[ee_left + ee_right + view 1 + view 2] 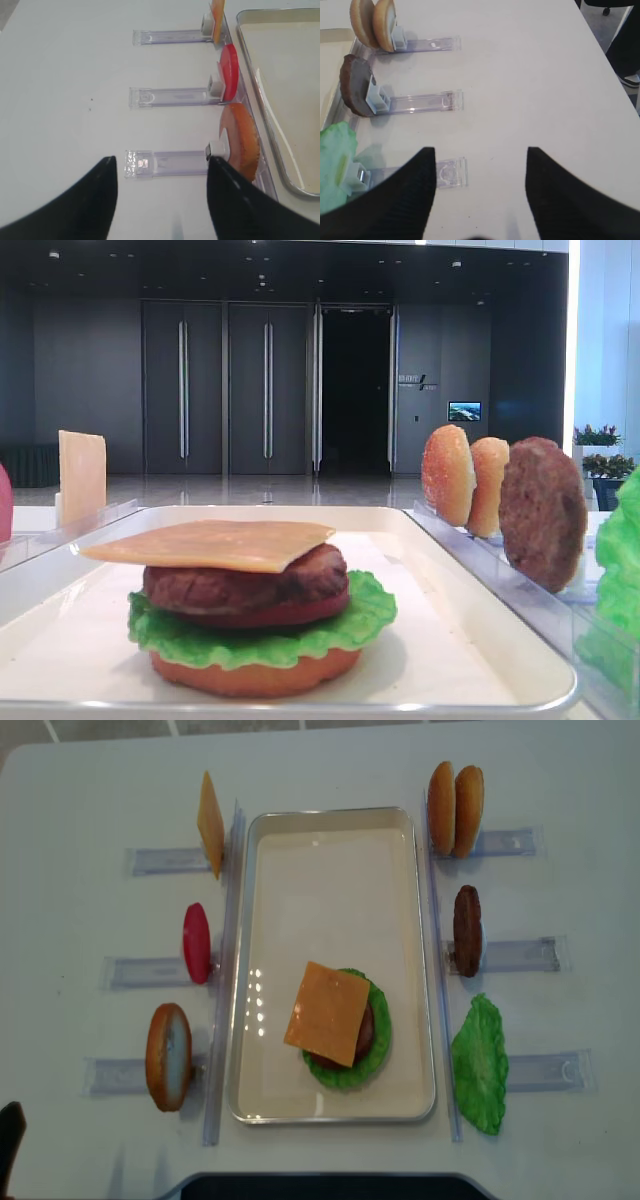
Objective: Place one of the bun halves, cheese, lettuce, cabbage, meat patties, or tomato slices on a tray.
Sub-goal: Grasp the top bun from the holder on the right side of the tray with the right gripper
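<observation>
On the white tray (244, 970) lies a stack: bun base (255, 672), lettuce (260, 635), a red tomato slice, patty (240, 585), and a cheese square (327, 1012) on top. My left gripper (161, 161) hangs open over the bare table left of the tray, empty, close beside an upright bun half (242, 142). Beyond that stand a tomato slice (230, 72) and cheese (217, 17). Over the table to the tray's right, my right gripper (481, 150) is open and empty, with lettuce (335, 165), a patty (355, 92) and two bun halves (372, 22) to its left.
Clear slotted racks (150, 860) run along both long sides of the tray and hold the spare pieces upright. A dark robot base (320, 1185) sits at the near table edge. The table's right edge (615, 85) drops to the floor.
</observation>
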